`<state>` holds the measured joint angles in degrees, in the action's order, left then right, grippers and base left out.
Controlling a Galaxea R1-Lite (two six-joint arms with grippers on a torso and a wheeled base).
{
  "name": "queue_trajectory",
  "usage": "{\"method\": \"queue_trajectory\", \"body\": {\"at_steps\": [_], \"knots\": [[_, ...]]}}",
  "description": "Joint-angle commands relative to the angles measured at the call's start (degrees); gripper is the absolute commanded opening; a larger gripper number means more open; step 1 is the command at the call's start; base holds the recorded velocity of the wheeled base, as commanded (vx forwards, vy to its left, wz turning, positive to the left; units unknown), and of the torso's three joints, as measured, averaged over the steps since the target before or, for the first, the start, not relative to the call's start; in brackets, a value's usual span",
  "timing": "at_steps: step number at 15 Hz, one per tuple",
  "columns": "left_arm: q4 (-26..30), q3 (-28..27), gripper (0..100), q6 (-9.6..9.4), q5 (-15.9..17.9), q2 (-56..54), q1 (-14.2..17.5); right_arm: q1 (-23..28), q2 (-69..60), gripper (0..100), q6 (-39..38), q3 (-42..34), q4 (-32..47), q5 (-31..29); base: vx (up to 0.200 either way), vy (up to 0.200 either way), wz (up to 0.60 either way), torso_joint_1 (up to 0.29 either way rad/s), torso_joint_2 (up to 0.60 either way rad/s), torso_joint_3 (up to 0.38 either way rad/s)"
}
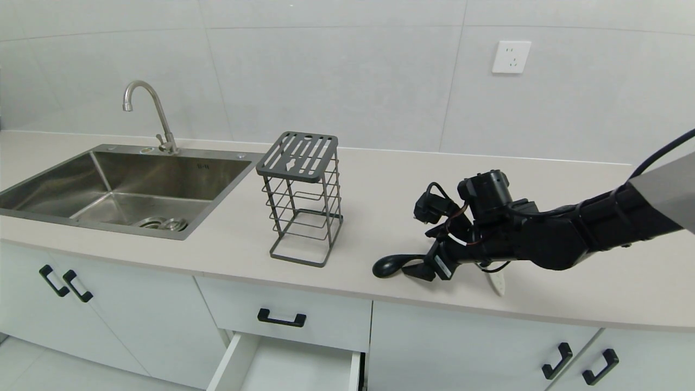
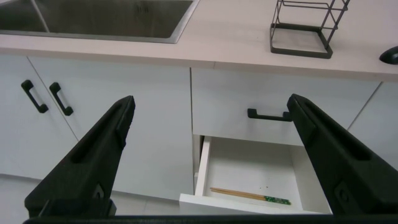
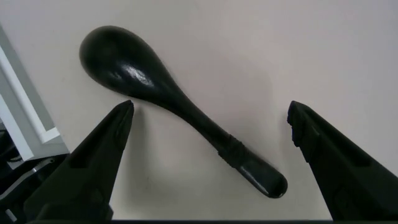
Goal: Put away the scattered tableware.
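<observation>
Chopsticks [image 2: 249,195] lie in the open drawer [image 2: 203,168]; black spoon [image 3: 186,114] is left on the counter [image 1: 380,179] above it, between my spread right fingers [image 3: 87,168]; left fingers [image 2: 93,162] released too.

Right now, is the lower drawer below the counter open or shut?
Open: the lower drawer is pulled out from the cabinet front, with chopsticks lying inside it.

spoon [image 1: 386,266] handle: hidden behind right pincer [image 1: 421,267] | white item [image 1: 497,283]: mostly under arm | drawer [image 1: 282,369]: cut by edge
</observation>
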<state>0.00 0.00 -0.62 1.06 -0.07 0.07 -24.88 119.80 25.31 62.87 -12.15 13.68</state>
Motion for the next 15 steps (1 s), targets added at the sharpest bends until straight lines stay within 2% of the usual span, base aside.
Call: {"method": "queue_trajectory", "body": {"at_steps": [1, 15], "knots": [[0.0, 0.0, 100, 0.01, 0.0, 0.1, 0.0, 0.2, 2.2, 100, 0.0, 2.4, 0.0, 0.0, 0.000, 0.000, 0.00, 0.000, 0.00, 0.000], [0.0, 0.0, 100, 0.01, 0.0, 0.1, 0.0, 0.8, 5.2, 100, -0.2, 3.1, -1.6, 2.0, 0.000, 0.000, 0.00, 0.000, 0.00, 0.000]]}}
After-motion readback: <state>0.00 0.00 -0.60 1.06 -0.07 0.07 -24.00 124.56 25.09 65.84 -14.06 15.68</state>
